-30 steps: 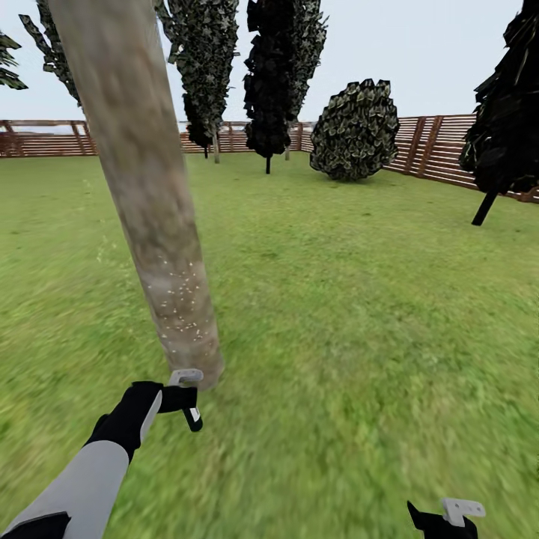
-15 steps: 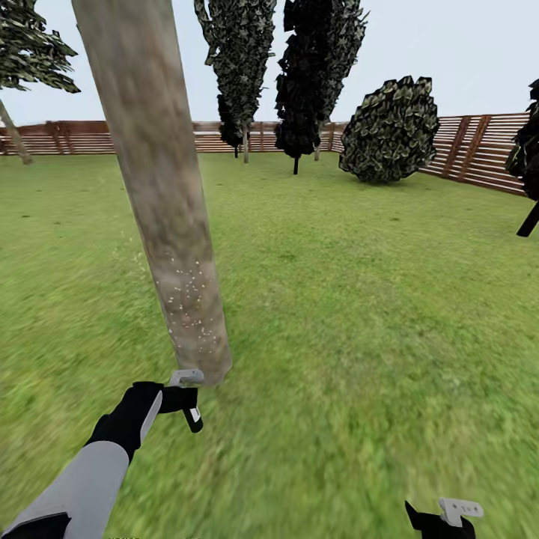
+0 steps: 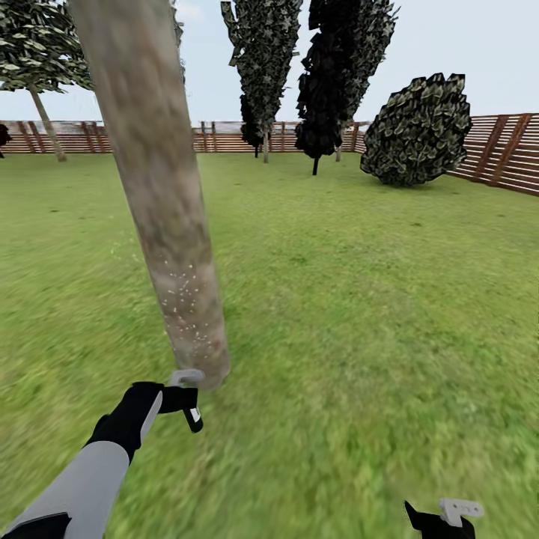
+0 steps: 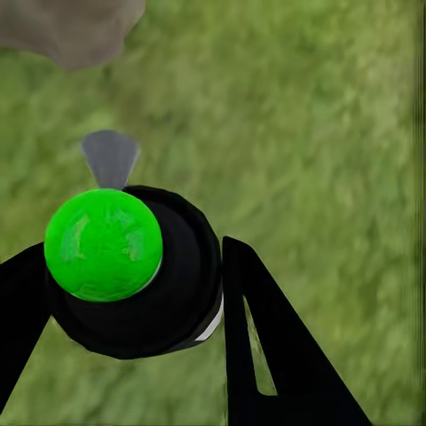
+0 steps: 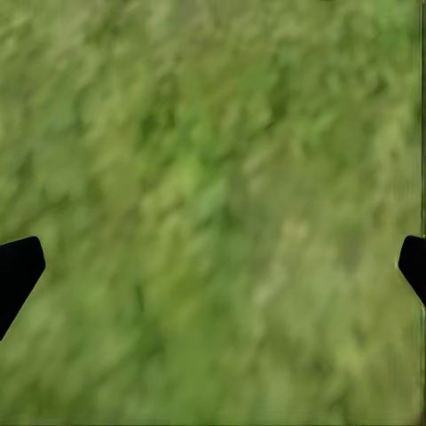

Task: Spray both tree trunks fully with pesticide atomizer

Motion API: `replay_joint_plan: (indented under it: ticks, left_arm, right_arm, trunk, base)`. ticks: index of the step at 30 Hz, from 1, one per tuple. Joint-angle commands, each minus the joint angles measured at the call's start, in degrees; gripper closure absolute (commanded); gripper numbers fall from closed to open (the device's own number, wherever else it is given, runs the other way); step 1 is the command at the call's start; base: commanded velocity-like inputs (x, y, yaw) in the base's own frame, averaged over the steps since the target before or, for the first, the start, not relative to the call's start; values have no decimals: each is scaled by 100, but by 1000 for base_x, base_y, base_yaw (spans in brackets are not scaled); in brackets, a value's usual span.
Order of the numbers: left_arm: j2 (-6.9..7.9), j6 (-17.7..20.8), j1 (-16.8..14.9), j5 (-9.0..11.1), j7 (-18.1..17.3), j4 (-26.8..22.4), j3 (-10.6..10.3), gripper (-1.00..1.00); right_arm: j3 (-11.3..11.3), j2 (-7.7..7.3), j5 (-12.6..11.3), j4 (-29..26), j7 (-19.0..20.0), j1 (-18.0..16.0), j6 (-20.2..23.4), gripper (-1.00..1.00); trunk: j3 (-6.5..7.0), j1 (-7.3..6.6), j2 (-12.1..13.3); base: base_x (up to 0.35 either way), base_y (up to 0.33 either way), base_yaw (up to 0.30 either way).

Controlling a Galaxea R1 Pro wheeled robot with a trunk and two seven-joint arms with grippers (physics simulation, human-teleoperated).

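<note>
A thick mottled grey-beige tree trunk (image 3: 161, 209) leans up from the lawn just ahead on the left, with white specks on its lower part (image 3: 183, 299). My left gripper (image 3: 187, 397) sits right at the trunk's foot, shut on the pesticide atomizer (image 3: 192, 415). The left wrist view looks down on the atomizer (image 4: 133, 275): a round black body, a bright green cap and a grey nozzle, with a black finger (image 4: 266, 355) pressed against its side. My right gripper (image 3: 442, 516) hangs low over the grass, open, with its fingertips (image 5: 18, 266) far apart. Another tree (image 3: 45, 120) with a bare leaning trunk stands far left near the fence.
A brown slatted fence (image 3: 224, 138) closes the lawn at the back and right. Two slim dark cypress-like trees (image 3: 262, 67) (image 3: 337, 75) and a round bush (image 3: 419, 131) stand far off. Open grass (image 3: 359, 314) stretches to the right of the trunk.
The whole picture has slid rightward, so the camera has turned left and the far left tree has come into view. Both arms hold the same pose, the left still gripping the atomizer.
</note>
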Motion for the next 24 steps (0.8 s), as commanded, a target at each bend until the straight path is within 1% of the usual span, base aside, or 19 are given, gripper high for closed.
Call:
replay_joint_plan:
  ticks: [1,10,12,24]
  left_arm:
    - [0,0,0,2,3,0,0,100]
    - [0,0,0,2,3,0,0,100]
    - [0,0,0,2,3,0,0,100]
    - [0,0,0,2,3,0,0,100]
  right_arm:
    - [0,0,0,1,0,0,0,-100]
    - [0,3,0,0,0,0,0,-100]
    - [0,4,0,4,0,0,0,-100]
    - [0,9,0,6,0,0,0,-100]
  trunk:
    - [0,0,0]
    - [0,0,0]
    - [0,0,0]
    - [0,0,0]
  base:
    - [86,-273,1]
    - [13,-273,2]
    - [0,-273,99]
    - [6,-273,261]
